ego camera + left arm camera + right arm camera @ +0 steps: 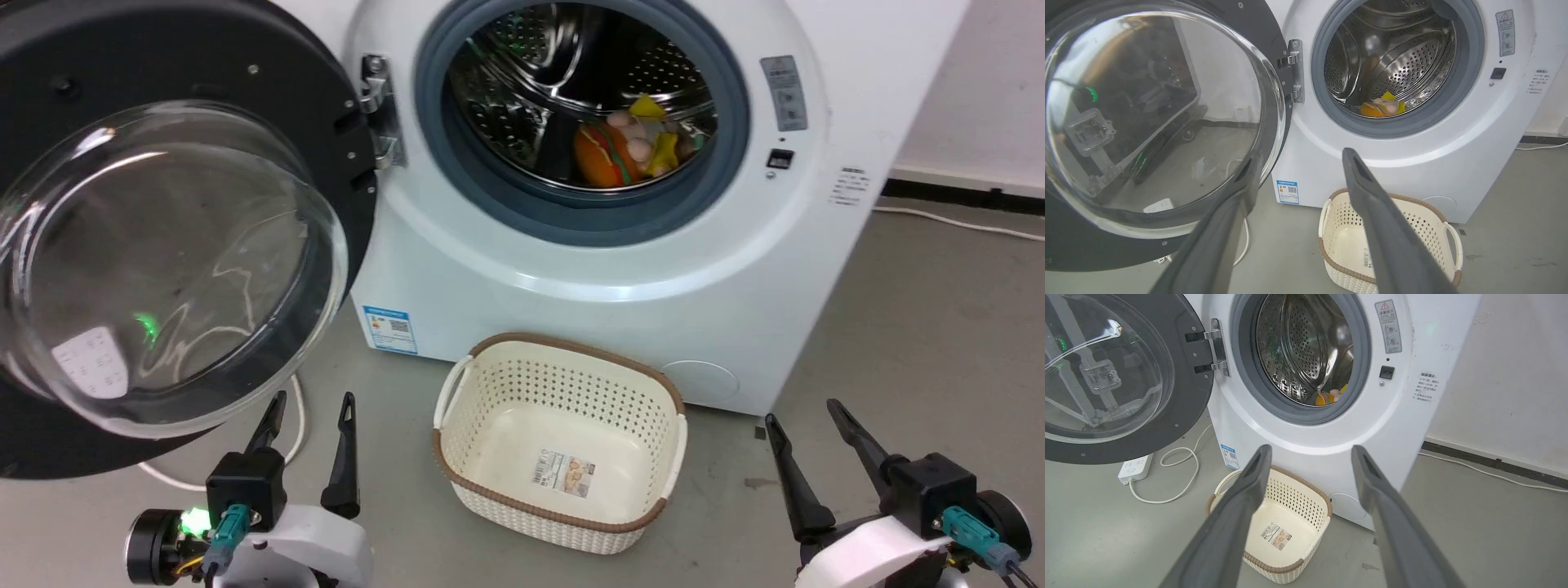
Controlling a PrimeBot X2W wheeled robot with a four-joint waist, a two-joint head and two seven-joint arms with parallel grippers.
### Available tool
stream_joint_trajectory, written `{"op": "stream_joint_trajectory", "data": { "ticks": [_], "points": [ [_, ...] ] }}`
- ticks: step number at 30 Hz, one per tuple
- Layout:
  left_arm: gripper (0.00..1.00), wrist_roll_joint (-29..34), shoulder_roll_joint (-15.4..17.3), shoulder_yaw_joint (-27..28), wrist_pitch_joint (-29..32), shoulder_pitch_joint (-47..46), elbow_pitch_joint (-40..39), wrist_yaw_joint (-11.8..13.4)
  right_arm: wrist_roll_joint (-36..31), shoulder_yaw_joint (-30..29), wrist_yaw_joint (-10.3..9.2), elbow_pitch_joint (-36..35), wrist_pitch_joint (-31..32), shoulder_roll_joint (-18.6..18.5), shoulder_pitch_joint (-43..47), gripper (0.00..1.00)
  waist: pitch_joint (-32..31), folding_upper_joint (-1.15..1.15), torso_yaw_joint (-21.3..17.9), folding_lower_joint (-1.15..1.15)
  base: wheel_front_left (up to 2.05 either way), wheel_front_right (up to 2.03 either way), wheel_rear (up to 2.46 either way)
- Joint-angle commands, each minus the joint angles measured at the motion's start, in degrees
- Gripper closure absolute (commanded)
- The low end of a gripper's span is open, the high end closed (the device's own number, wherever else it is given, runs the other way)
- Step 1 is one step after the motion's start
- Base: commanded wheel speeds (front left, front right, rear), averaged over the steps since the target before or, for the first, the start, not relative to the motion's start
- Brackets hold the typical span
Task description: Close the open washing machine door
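1. Nearest me, the left gripper (315, 398) has its fingers spread with nothing between them. The right gripper (800, 411), at the near right, is likewise spread and empty.

2. The washing machine door (163, 245) stands swung wide open at the left of the machine, with its glass bowl bulging toward me. The left gripper is just below its lower rim, and I cannot tell if they touch.

3. Hazard, slip: the bowl is smooth and curved. I judge that a finger pushing on the glass may skate off it. I would press on the black ring instead.

4. Hazard, floor: a white cable (298, 408) loops on the floor (898, 327) under the door. It could snag the base if I roll forward.

5. Hazard, sweep: the basket (522, 392) stands on the floor in front of the machine, between the grippers. I cannot tell whether the door's lower edge clears it. An arm following the door could also knock it.

6. Hazard, pinch: the hinge (377, 110) lies farther back, left of the grey seal (429, 106). Pushing close to it gives poor leverage, and a fingertip could be trapped.

7. Farthest, the toys (624, 147) lie low in the drum. If one overhangs the seal, the bowl may press on it and the door may fail to engage the dark catch (780, 158).
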Motion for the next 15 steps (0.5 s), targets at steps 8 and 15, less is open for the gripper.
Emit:
{"op": "stream_joint_trajectory", "data": {
  "ticks": [8, 15],
  "points": [
    [0.0, -0.44, 0.25, 0.44, -1.36, 0.61, -0.01, -0.16, 0.85, 1.19, 0.01, 0.32, -1.36, 0.01, 0.86, 0.0, -0.13, 0.0, 3.74, 0.0, 0.0, 0.0, 0.0],
    [0.0, -0.84, 0.23, 1.43, -2.2, 1.45, -1.09, 0.26, 0.98, 3.13, 0.01, 1.34, -2.19, 0.01, -0.56, 0.0, 0.47, 0.0, 5.81, 0.0, 0.0, 0.0, 0.0]
  ]
}}
